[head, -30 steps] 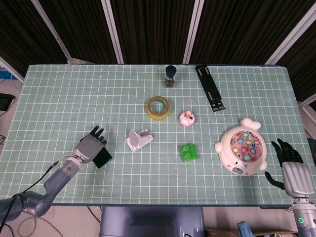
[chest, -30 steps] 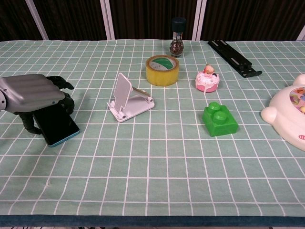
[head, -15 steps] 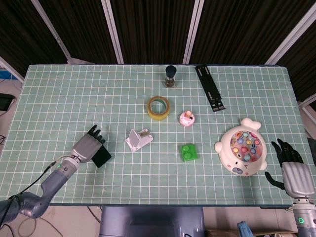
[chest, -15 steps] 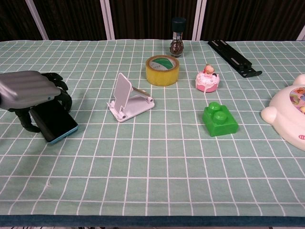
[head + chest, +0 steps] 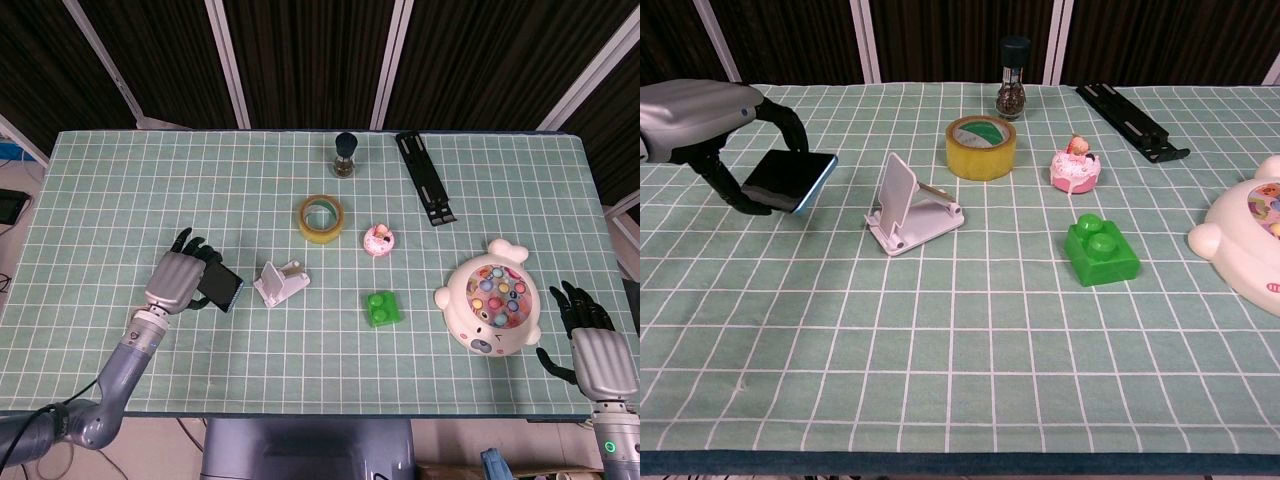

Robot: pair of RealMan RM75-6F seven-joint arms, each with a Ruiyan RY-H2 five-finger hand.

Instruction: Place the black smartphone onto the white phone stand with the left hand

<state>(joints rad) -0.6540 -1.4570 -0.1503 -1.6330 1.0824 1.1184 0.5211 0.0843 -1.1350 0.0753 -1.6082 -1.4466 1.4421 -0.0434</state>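
Observation:
My left hand (image 5: 180, 278) (image 5: 702, 122) grips the black smartphone (image 5: 218, 288) (image 5: 788, 181) and holds it lifted off the table, tilted, just left of the white phone stand (image 5: 279, 281) (image 5: 908, 208). The stand is bare, its back plate leaning up toward the left. In the chest view the phone's blue edge faces the stand with a small gap between them. My right hand (image 5: 592, 345) hovers open at the table's front right corner, holding nothing; the chest view does not show it.
A yellow tape roll (image 5: 322, 217) lies behind the stand, with a pepper grinder (image 5: 345, 154) further back. A small pink cake toy (image 5: 379, 240), a green brick (image 5: 381, 308), a white bear-shaped toy (image 5: 493, 303) and a black bar (image 5: 426, 177) lie to the right.
My left hand has lifted the smartphone off the table and carried it up and rightward toward the stand. The right hand has stayed put.

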